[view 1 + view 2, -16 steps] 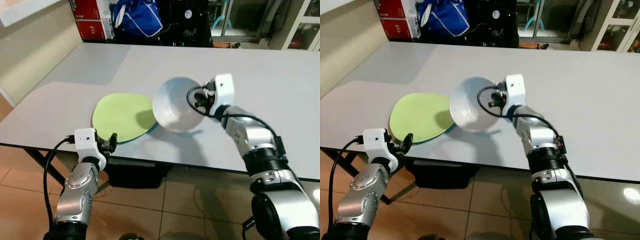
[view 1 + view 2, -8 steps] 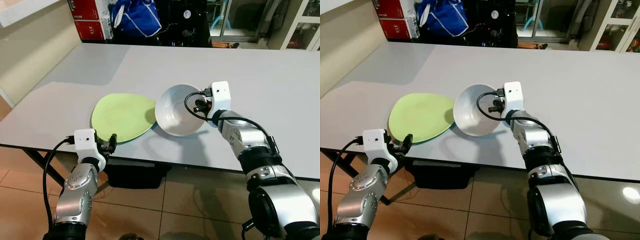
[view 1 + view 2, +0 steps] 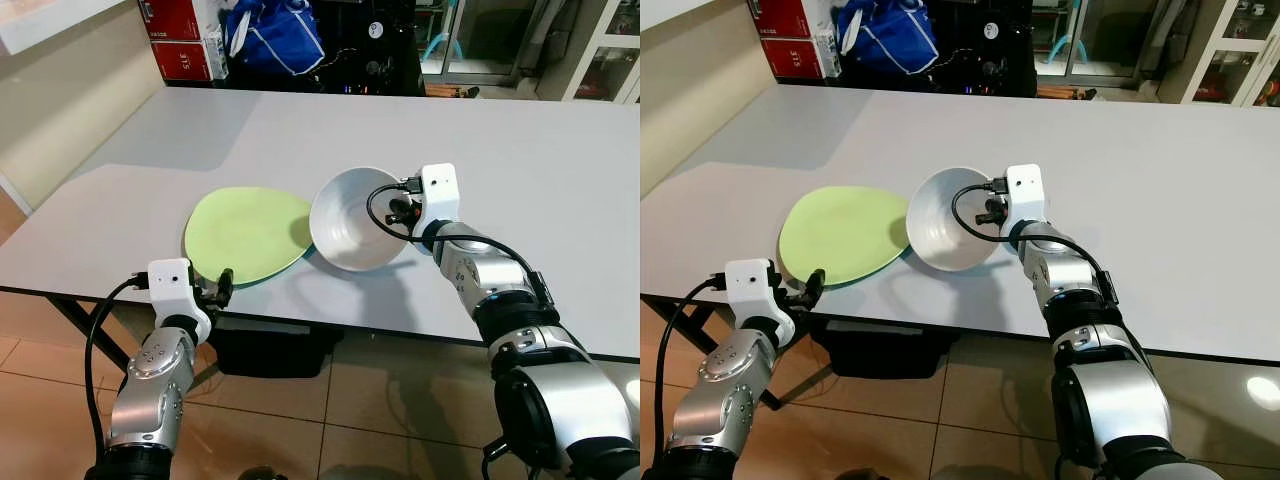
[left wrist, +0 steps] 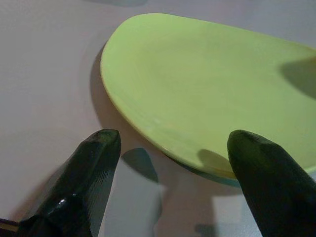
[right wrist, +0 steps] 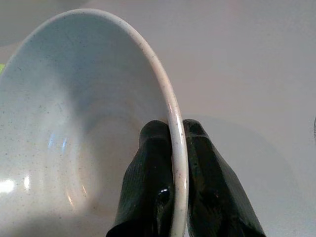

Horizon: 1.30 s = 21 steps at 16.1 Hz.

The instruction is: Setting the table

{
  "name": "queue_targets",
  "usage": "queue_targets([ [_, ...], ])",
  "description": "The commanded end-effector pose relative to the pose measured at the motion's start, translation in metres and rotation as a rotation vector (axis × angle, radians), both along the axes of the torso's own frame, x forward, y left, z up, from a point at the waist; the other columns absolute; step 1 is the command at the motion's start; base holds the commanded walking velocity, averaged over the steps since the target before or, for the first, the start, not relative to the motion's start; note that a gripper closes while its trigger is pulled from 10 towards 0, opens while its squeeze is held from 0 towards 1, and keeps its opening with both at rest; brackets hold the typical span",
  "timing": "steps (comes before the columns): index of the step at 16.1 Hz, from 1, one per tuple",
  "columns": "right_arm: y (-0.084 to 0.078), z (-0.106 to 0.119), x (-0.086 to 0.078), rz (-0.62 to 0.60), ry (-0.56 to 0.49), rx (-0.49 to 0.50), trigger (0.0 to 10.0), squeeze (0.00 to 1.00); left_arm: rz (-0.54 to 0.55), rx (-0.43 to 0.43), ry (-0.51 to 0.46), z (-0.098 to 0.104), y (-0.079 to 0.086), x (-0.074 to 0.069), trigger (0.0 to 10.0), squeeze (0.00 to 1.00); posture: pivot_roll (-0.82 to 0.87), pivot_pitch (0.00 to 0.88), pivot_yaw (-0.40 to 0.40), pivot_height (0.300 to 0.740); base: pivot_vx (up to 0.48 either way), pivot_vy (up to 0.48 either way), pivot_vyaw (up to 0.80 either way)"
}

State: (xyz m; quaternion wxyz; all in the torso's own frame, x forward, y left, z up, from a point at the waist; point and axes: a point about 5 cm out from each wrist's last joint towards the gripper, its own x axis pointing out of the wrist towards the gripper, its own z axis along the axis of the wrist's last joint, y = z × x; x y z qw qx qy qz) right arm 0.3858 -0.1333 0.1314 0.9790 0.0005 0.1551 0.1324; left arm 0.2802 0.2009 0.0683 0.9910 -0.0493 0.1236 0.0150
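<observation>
While left gripper (image 4: 168, 143) gapes empty — right gripper (image 5: 175, 129) pinching white bowl (image 3: 352, 220) rim.

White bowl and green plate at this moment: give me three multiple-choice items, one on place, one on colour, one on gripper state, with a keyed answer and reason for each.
1. Where is the white bowl relative to the green plate?
A. On the plate's right, at its edge
B. Far off at the table's back
C. On the floor

2. What colour is the table?
A. Dark brown
B. Pale grey
C. Red

3. What is the right gripper doing?
A. Hanging open over the plate
B. Shut on the bowl's rim
C. Holding a cup

Answers:
1. A: the head views show the bowl right beside the plate.
2. B: the tabletop is a plain pale grey.
3. B: the right wrist view shows one finger inside the rim and one outside. The left gripper is open near the plate.
</observation>
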Motion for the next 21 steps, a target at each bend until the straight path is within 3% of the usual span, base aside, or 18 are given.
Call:
queue_targets([
  [1, 0.000, -0.007, -0.001, -0.007, 0.037, -0.031, 10.0, 0.00, 0.003, 0.025, 0.007, 0.000, 0.004, -0.002, 10.0, 0.00, 0.15, 0.000, 0.059, 0.740, 0.000, 0.000, 0.00],
  [4, 0.000, -0.010, -0.002, -0.009, 0.044, -0.037, 10.0, 0.00, 0.002, 0.026, 0.007, 0.000, 0.004, -0.002, 10.0, 0.00, 0.15, 0.000, 0.059, 0.740, 0.000, 0.000, 0.00],
  [5, 0.000, -0.010, -0.002, -0.012, 0.045, -0.041, 10.0, 1.00, 0.001, 0.027, 0.008, 0.000, 0.004, -0.002, 10.0, 0.00, 0.15, 0.000, 0.060, 0.740, 0.000, 0.000, 0.00],
  [12, 0.002, -0.011, -0.001, -0.009, 0.048, -0.041, 10.0, 1.00, 0.000, 0.027, 0.011, 0.000, 0.003, -0.003, 10.0, 0.00, 0.15, 0.000, 0.059, 0.740, 0.000, 0.000, 0.00],
  [13, 0.001, -0.011, -0.001, -0.010, 0.049, -0.051, 10.0, 0.80, 0.001, 0.026, 0.012, 0.000, 0.003, -0.003, 10.0, 0.00, 0.15, 0.000, 0.059, 0.740, 0.000, 0.000, 0.00],
  [14, 0.001, -0.010, -0.001, -0.011, 0.049, -0.058, 10.0, 0.80, 0.001, 0.026, 0.012, 0.001, 0.003, -0.003, 10.0, 0.00, 0.15, 0.000, 0.059, 0.740, 0.000, 0.000, 0.00],
  [15, 0.001, -0.010, 0.000, -0.008, 0.059, -0.057, 10.0, 0.00, 0.001, 0.027, 0.013, 0.000, 0.003, -0.003, 10.0, 0.00, 0.15, 0.000, 0.060, 0.740, 0.000, 0.000, 0.00],
  [21, -0.002, -0.025, -0.004, -0.021, 0.178, -0.031, 10.0, 0.00, 0.002, 0.027, 0.014, 0.001, 0.004, -0.003, 10.0, 0.00, 0.16, 0.000, 0.061, 0.740, 0.000, 0.000, 0.00],
])
